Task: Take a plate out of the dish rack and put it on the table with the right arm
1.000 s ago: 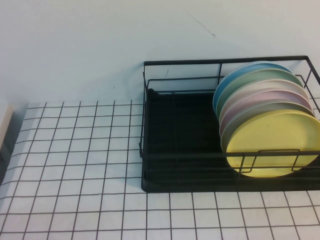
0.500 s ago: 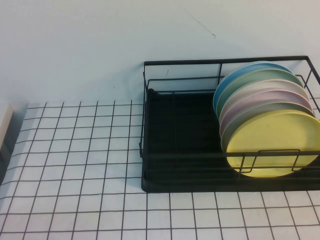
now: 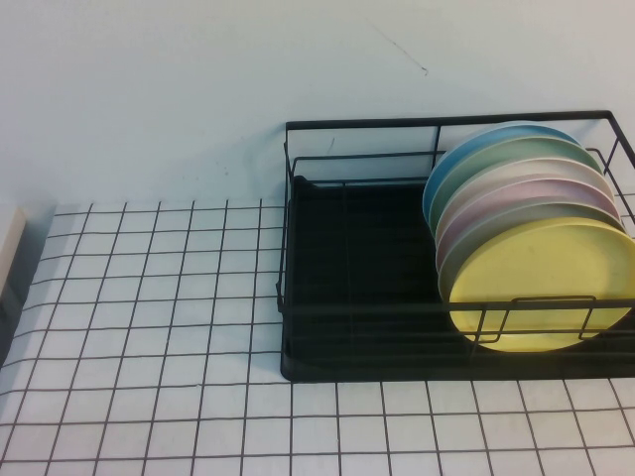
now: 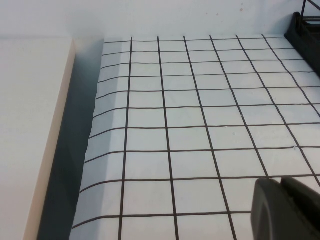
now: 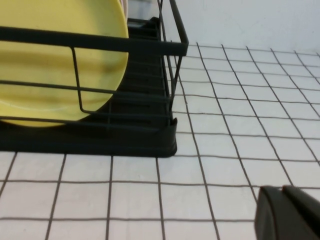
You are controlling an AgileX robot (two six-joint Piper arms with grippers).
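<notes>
The pale-yellow plate [image 3: 536, 283] stands on edge at the front of a row of several plates at the right end of the black wire dish rack [image 3: 347, 297]. The rack stands on the white gridded table [image 3: 149, 297]. Neither arm shows in the high view. In the right wrist view the plate [image 5: 55, 55] sits behind the rack's front wires [image 5: 100, 42], and my right gripper [image 5: 281, 190] is shut and empty, low over the table, apart from the rack. In the left wrist view my left gripper [image 4: 279, 181] is shut and empty over the table.
Behind the yellow plate stand greyish-white, pink, green and blue plates [image 3: 496, 164]. The rack's left half holds nothing. A pale board [image 4: 30, 135] lies along the table's left edge. The rack's corner [image 4: 305, 30] shows far off in the left wrist view.
</notes>
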